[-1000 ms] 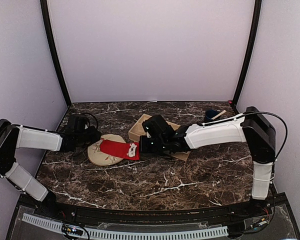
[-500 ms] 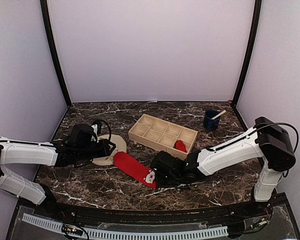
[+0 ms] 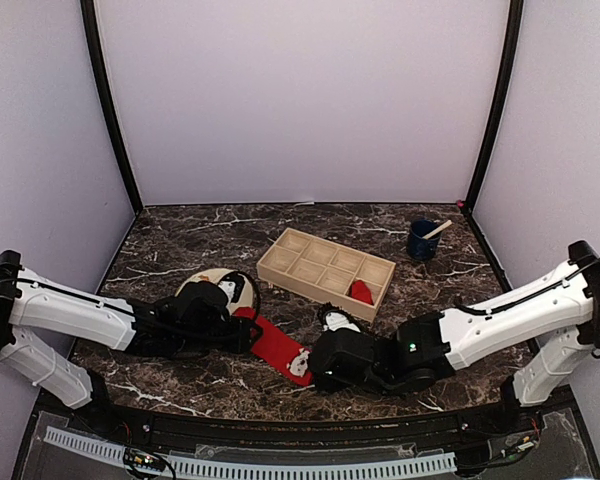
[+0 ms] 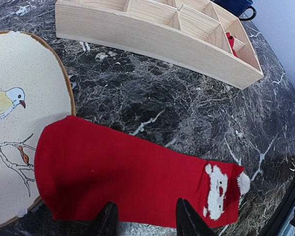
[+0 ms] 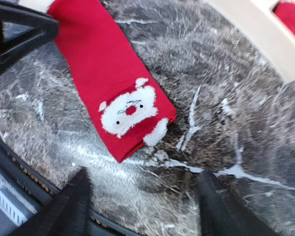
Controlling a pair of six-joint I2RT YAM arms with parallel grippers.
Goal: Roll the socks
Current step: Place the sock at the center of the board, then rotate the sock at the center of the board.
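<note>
One of the socks (image 3: pixel 280 346) lies flat on the marble, a red strip with a white furry face at its toe end (image 5: pixel 128 110). Its other end rests on the edge of the plate (image 4: pixel 19 123). My left gripper (image 4: pixel 146 222) hovers open over the sock's (image 4: pixel 128 172) near edge, with the fabric under its tips, not pinched. At the toe end my right gripper (image 5: pixel 143 206) stands wide open, holding nothing, with bare marble between its fingers. A second red sock (image 3: pixel 361 291) sits bundled in a corner compartment of the wooden tray (image 3: pixel 325 265).
The beige bird-pattern plate (image 3: pixel 216 286) lies left of centre, partly under my left arm. The wooden compartment tray (image 4: pixel 152 34) stands behind the sock. A blue cup (image 3: pixel 421 240) with a stick stands at the back right. The table's front edge runs close in front of my right gripper (image 3: pixel 325 366).
The sock was dragged off the plate toward the front right. My right gripper then opened and let go of its toe end. My left gripper followed rightward over the plate and opened wider.
</note>
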